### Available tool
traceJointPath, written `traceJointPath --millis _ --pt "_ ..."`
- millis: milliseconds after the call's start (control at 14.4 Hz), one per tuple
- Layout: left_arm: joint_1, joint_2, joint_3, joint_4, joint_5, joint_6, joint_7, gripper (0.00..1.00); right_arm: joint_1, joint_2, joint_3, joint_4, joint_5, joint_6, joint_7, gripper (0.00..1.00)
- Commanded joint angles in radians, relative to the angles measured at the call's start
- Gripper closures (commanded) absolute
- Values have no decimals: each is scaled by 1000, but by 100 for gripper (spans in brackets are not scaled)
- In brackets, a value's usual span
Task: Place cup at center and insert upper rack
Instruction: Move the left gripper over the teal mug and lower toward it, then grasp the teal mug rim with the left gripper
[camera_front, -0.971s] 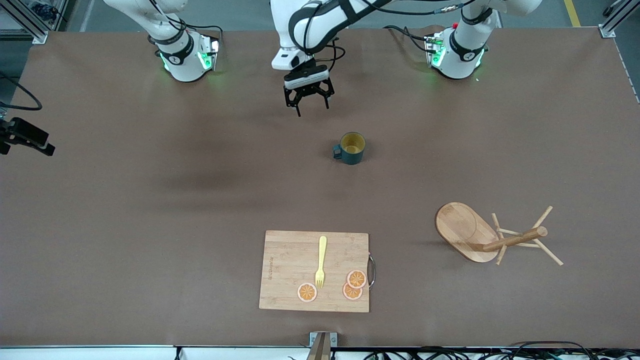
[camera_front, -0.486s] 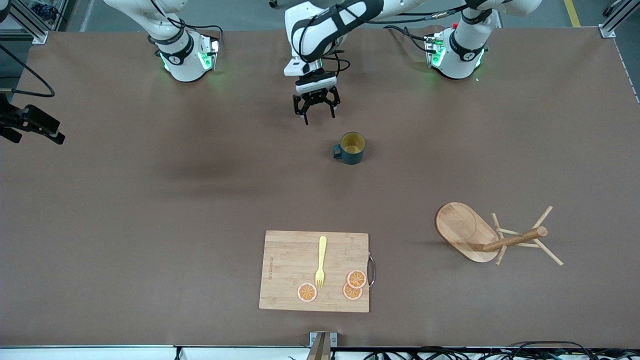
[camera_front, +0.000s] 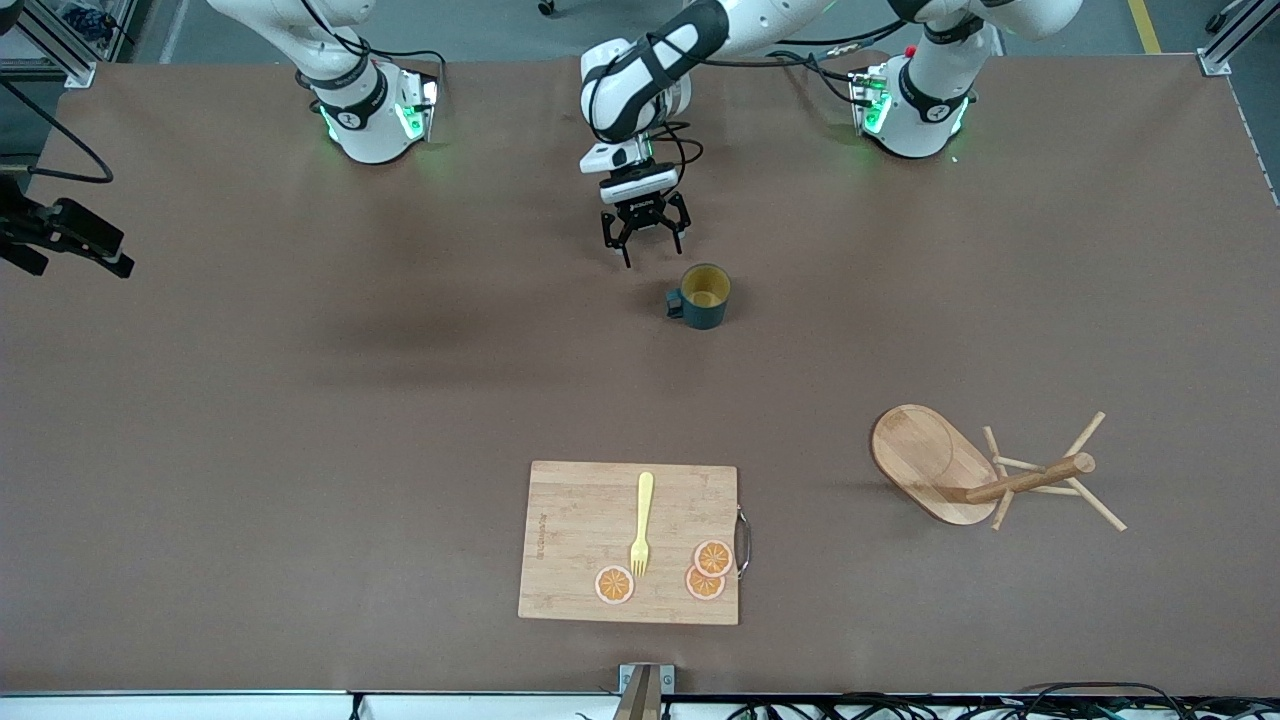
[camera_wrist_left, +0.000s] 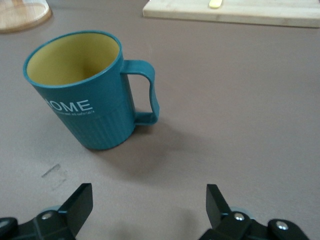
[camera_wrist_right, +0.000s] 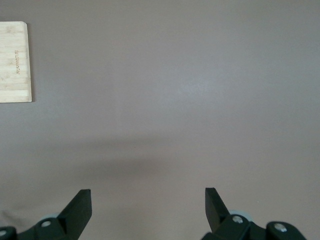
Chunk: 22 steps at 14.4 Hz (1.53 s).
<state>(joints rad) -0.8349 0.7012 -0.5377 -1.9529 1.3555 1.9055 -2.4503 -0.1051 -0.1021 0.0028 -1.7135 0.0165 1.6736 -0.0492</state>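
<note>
Since a second ago, left gripper (camera_front: 647, 238) has travelled down and toward the cup (camera_front: 705, 296), from over bare desk (camera_front: 300, 400) to a spot just beside the cup on the side toward my bases; right gripper (camera_wrist_right: 147, 200), at the right arm's end of the desk, has shifted only a little and waits there. Item, left jaws — spread wide, grasping nothing, hanging low over the desk with the cup close in front of them in the left wrist view (camera_wrist_left: 85, 95). Item, right jaws — likewise spread and empty, over bare desk. Item, cup: dark teal, yellowish inside, white lettering on its side, upright on the desk, handle turned toward the right arm's end, unmoved. Item, upper rack (camera_front: 985, 470): light wood, standing upright, oval base flat on the desk, post and pegs rising from it; nearer the front camera than the cup and well apart from it. Item, cutting board (camera_front: 570, 520): flat on the desk, nearer the front camera than the cup, bearing a yellow fork (camera_front: 642, 524) and three orange slices (camera_front: 614, 584).
</note>
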Motion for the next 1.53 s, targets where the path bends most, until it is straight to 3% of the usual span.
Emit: traceJointPath --millis 0,416,694,971,1457 --pt "-90 13 77 52 22 -57 -7 0 -21 -19 20 -8 -12 3 0 0" --pt "-214 70 202 115 105 -106 -56 0 -5 -19 22 -6 -17 -11 -9 0" --pt "-222 77 229 121 154 -108 -107 2 -5 -18 22 -6 -17 -12 0 0" --pt "-219 78 232 129 157 -108 -98 20 5 -18 22 -8 -17 -5 -3 0" --pt "-216 102 249 146 157 -108 14 21 12 -19 22 -8 -29 2 -3 0"
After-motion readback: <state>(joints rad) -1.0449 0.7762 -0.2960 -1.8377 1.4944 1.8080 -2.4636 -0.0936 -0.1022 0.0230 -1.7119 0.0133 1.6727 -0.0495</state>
